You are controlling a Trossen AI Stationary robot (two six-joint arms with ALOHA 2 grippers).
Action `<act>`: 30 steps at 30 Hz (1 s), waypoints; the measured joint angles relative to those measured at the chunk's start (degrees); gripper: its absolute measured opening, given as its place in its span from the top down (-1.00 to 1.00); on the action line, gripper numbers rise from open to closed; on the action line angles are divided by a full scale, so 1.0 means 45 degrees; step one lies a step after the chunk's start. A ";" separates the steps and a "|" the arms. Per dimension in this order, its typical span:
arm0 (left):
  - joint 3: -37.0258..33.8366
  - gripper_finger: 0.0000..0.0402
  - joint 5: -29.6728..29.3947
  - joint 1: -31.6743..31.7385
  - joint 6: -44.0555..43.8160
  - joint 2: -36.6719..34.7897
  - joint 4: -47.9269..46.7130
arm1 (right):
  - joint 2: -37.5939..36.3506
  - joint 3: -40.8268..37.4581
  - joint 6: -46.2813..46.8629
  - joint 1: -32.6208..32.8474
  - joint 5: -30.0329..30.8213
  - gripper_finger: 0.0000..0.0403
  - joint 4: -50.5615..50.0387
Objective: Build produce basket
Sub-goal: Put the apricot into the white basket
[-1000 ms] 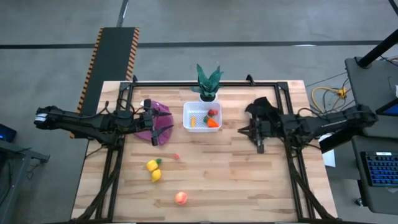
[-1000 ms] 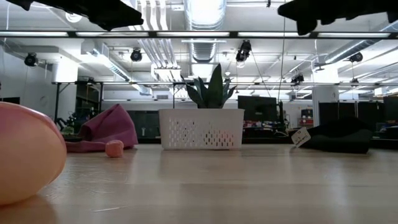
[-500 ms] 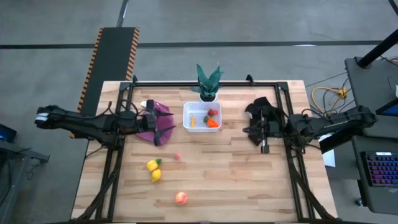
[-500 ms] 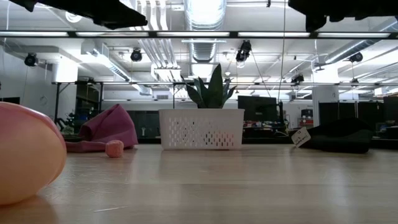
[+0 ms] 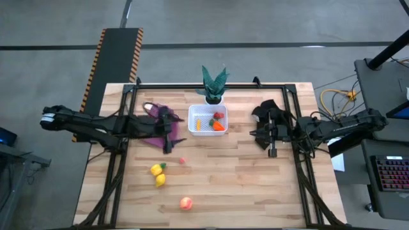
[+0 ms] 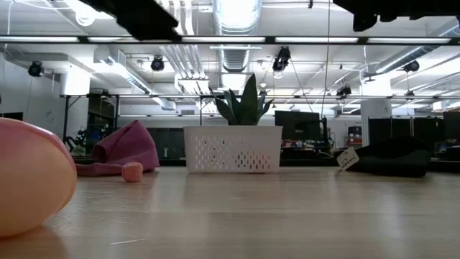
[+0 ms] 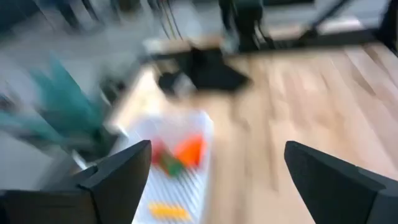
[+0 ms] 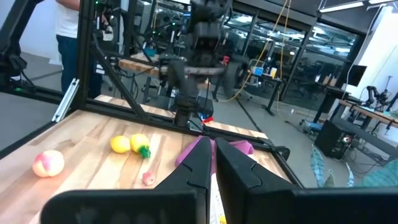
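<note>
The white mesh basket stands mid-table in front of the potted plant. It holds an orange carrot, a red berry and a small yellow piece. A lemon, a yellow pepper, a red berry and a peach-pink fruit lie on the wood nearer the front. My left gripper hovers open over the purple cloth, just left of the basket. My right gripper hangs shut to the basket's right, above the table.
A potted plant stands behind the basket. The purple cloth lies to its left and a black cloth to its right. In the low view the peach fruit sits very close. A person stands beyond the table.
My left gripper has moved toward the table's right, across the purple cloth and closer to the basket; its wrist view is blurred by motion. My right gripper has drawn back slightly toward the right edge and then kept still. The produce and the basket have stayed put.
</note>
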 joint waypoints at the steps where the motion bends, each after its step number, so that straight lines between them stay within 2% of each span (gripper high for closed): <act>1: 0.0153 -0.76 0.0235 -0.0047 -0.0595 0.0192 -0.0694 | 0.0000 0.0000 0.0000 0.0000 0.0000 0.93 -0.0001; 6: 0.0451 -0.76 0.0745 -0.0338 -0.3450 0.1298 -0.3481 | 0.0037 0.0000 0.0313 0.0000 -0.0003 0.93 -0.0030; 10: 0.0364 -0.76 0.0914 -0.0782 -0.4952 0.2329 -0.4421 | 0.0099 0.0005 0.0570 0.0000 0.0000 0.93 -0.0080; 21: 0.0469 -0.76 0.1721 -0.2030 -0.6945 0.5306 -0.4151 | 0.0170 0.0000 0.0011 0.0000 0.0000 0.94 -0.0007; 30: 0.0734 -0.76 0.1704 -0.2273 -0.6994 0.7297 -0.3355 | 0.0170 0.0011 -0.0427 0.0000 0.0000 0.94 0.0027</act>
